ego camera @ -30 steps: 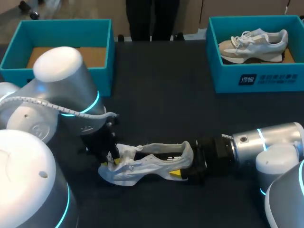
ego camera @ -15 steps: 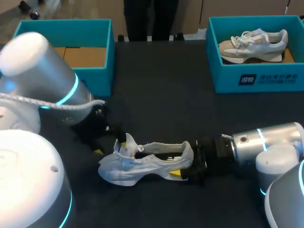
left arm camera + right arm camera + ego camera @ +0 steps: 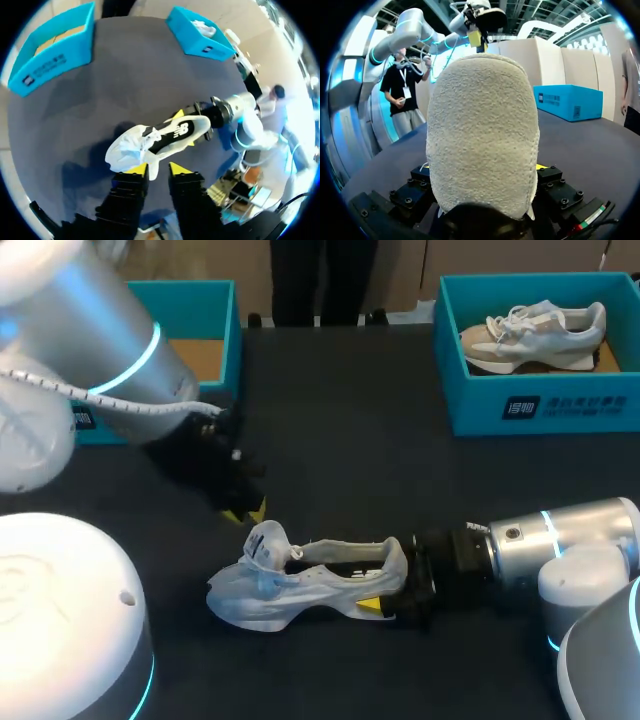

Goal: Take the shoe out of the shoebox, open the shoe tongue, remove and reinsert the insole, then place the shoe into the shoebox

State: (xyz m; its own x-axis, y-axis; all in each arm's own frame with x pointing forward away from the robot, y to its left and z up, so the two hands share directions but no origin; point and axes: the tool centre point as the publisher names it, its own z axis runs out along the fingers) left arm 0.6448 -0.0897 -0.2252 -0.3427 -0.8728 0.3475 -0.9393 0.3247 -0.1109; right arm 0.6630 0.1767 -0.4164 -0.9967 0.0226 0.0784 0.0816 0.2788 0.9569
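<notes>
Shoe (image 3: 300, 583), white, sits on the dark desk (image 3: 340, 440) at front middle, toe end toward the left arm, heel toward the right arm. The right hand (image 3: 383, 592) is clenched on the heel, with one yellow tip showing at the sole edge. In the right wrist view the fuzzy heel fills the space between its fingers. The left hand (image 3: 247, 508) is released and grasps nothing; it hangs near the toe end, back of it, not touching. The left wrist view shows its yellow tips apart and the shoe just ahead. The tongue (image 3: 263, 543) stands up crumpled at the front. The back-left shoebox (image 3: 226, 350), teal, shows a brown cardboard floor. The back-right shoebox (image 3: 480, 400) holds a second shoe (image 3: 535, 332). Both boxes are well apart from the shoe on the desk.
</notes>
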